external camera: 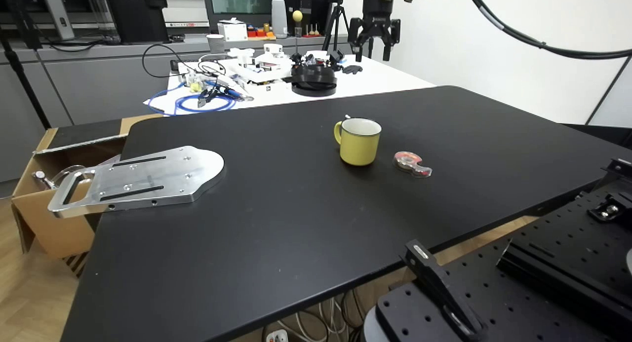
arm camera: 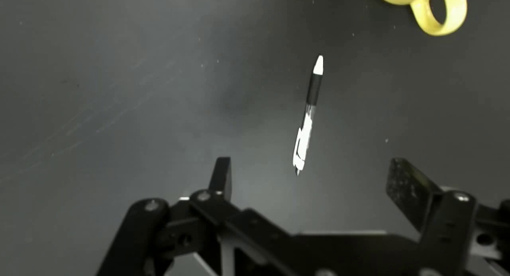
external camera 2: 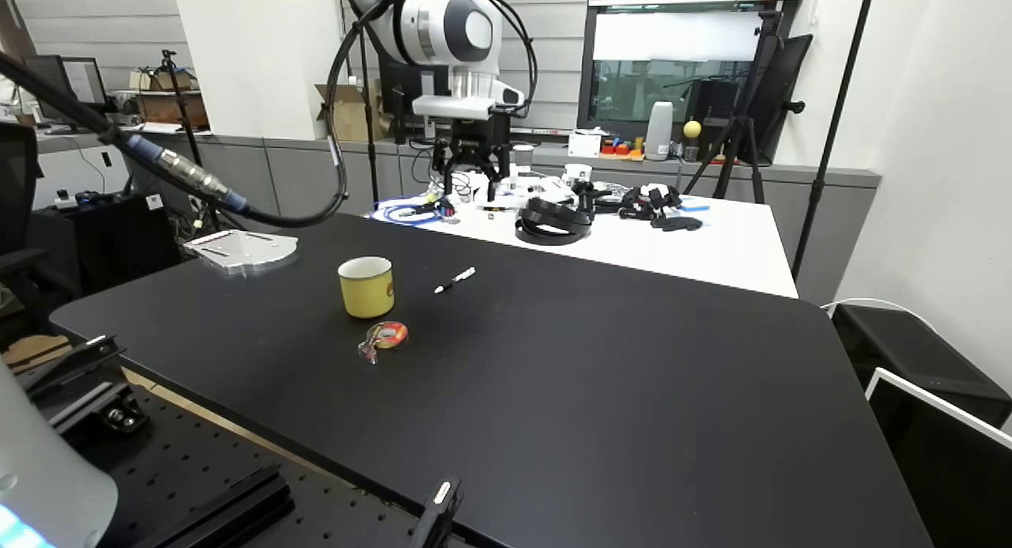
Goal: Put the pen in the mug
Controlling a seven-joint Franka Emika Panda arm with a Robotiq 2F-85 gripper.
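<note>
A robot gripper point(external camera 2: 470, 187) hangs before us, higher than the yellow-green mug point(external camera 2: 368, 295), its jaws spread wide apart; the pen point(external camera 2: 455, 280) lies flat on the black table point(external camera 2: 632, 390), near the upright mug but apart from it, clip end away; a clear tape dispenser point(external camera: 411, 163) sits just beside the mug; a silvery metal plate point(external camera: 143, 179), also on the table, lies well apart from the mug.

Mug point(arm camera: 421, 9) partly outside wrist view
</note>
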